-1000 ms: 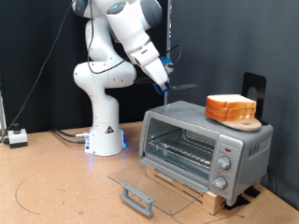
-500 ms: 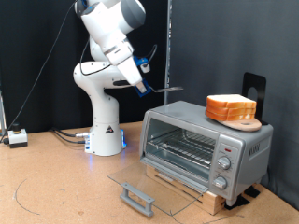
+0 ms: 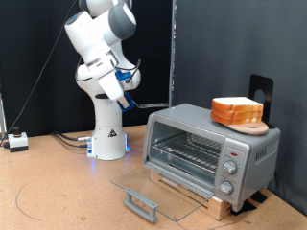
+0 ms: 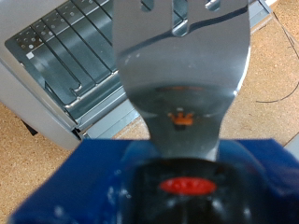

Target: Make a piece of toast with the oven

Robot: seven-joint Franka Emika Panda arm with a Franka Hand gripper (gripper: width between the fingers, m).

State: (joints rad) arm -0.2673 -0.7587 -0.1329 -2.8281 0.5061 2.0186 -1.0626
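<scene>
The white arm [image 3: 101,67] fills the upper left of the exterior view, folded back towards its own base, well apart from the oven [image 3: 206,149] at the lower right. The oven's glass door [image 3: 153,196] lies dropped fully open onto the wooden table [image 3: 48,192], grey handle outermost, and the wire rack [image 3: 187,153] inside looks bare. By this I judge the opening done and the loading not yet done.

A stack of bread slices [image 3: 237,111] sits on a small board on the oven's roof; I cannot pick out the single piece of toast from that stack.

The gripper [image 3: 129,84] is small, with a blue mount, by the arm's waist. In the wrist view, a flat metal spatula [image 4: 182,65] juts out from it, carrying nothing; its fingers themselves are hidden, so their spread cannot be told.

Black curtains back the scene.
</scene>
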